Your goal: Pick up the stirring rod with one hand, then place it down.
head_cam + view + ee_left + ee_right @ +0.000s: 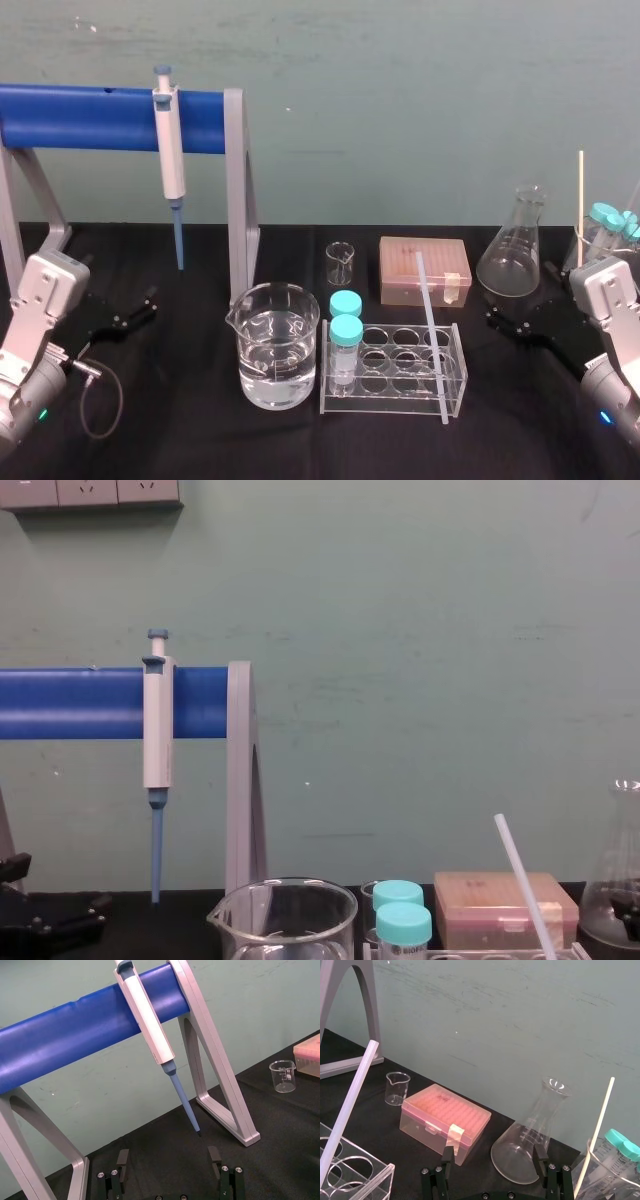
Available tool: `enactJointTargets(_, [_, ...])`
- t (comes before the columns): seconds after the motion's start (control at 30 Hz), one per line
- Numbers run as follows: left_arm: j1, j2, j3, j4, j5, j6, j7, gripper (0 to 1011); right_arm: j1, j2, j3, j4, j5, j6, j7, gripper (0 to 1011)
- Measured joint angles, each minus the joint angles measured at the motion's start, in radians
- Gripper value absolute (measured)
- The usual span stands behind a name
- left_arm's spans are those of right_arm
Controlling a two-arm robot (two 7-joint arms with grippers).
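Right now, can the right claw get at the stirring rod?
Probably yes. The stirring rod leans exposed against the rack; the open right claw sits to its right, nothing between them. Left claw idles far left.

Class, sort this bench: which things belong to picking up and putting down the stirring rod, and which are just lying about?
Job: stirring rod leaning against the tube rack; left claw and right claw, both open, low at far left and right.
Lying about: tube rack, pipette on its stand, water beaker, small beaker, pink box, flask.
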Motion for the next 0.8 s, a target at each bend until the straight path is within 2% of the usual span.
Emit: enactJointTargets(0.8, [0.000,0.000,0.000,0.000,0.000,0.000,0.000,1000,0.000,0.000,0.000,0.000,0.000,0.000,0.000,1003])
